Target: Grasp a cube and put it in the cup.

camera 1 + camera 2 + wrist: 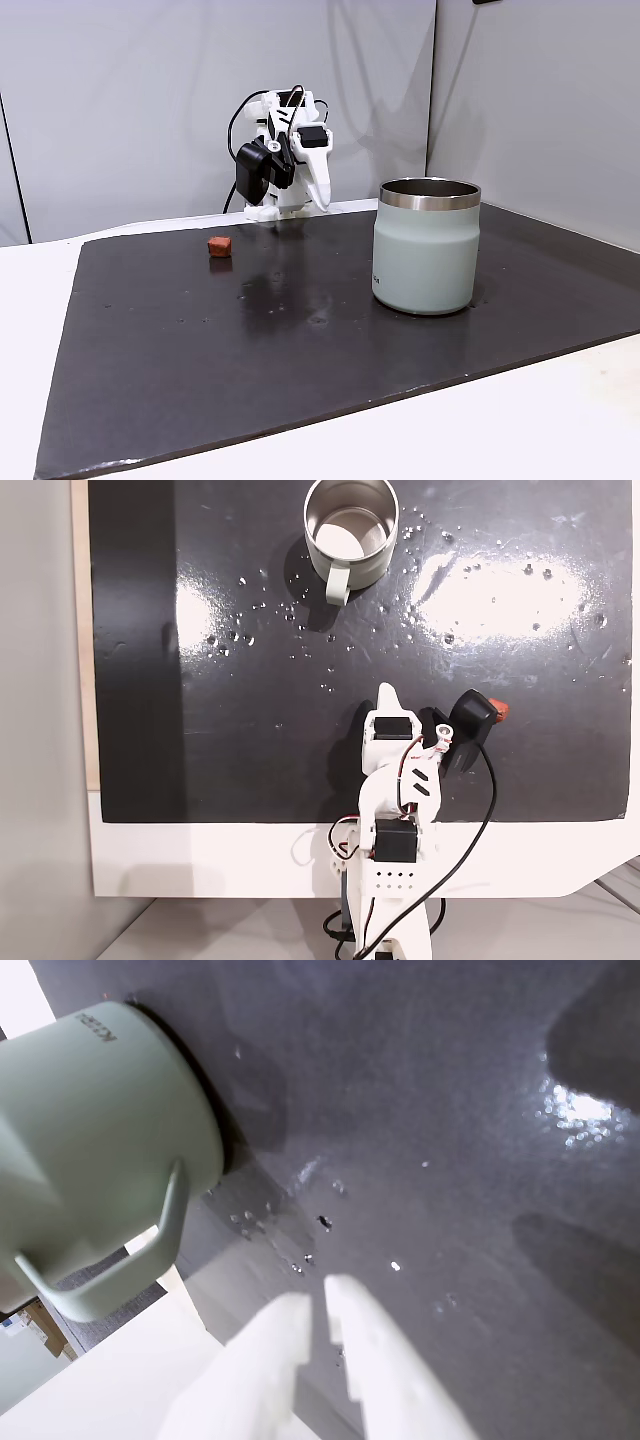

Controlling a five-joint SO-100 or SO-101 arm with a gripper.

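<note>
The cube [220, 246] is a tiny reddish-brown block on the dark mat, left of the arm in a fixed view. In another fixed view it peeks out [500, 712] from behind the black wrist camera. The pale mint cup [425, 250] stands upright with a steel rim; its handle shows in the wrist view [150, 1260] and from above [337, 582]. My gripper [320, 1300] is shut with nothing in it, held above the mat near the arm's base [322, 198], far from both cube and cup [90, 1130]. Its white tip [388, 692] points toward the cup.
A shiny dark mat [300, 340] covers most of the white table [500, 430], with glare patches and small specks [480, 580]. The arm's base [392, 860] sits at the mat's edge. A black cable [485, 810] loops beside it.
</note>
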